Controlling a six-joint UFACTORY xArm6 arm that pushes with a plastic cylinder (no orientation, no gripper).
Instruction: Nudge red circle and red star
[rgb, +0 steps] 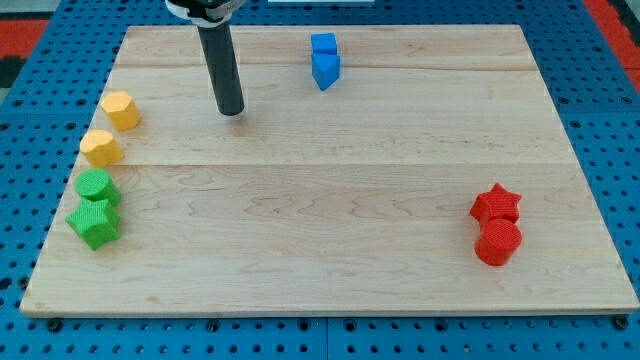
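Note:
A red star (496, 204) lies near the board's right edge, with a red circle (498, 241) touching it just below. My tip (231, 110) rests on the wooden board (320, 210) in the upper left part, far to the left of and above both red blocks. Nothing lies between the tip and the red blocks.
Two blue blocks (324, 58) sit together near the top edge, right of the tip. Two yellow blocks (120, 110) (101, 148) and two green blocks (96, 186) (95, 222) line the left edge. Blue pegboard surrounds the board.

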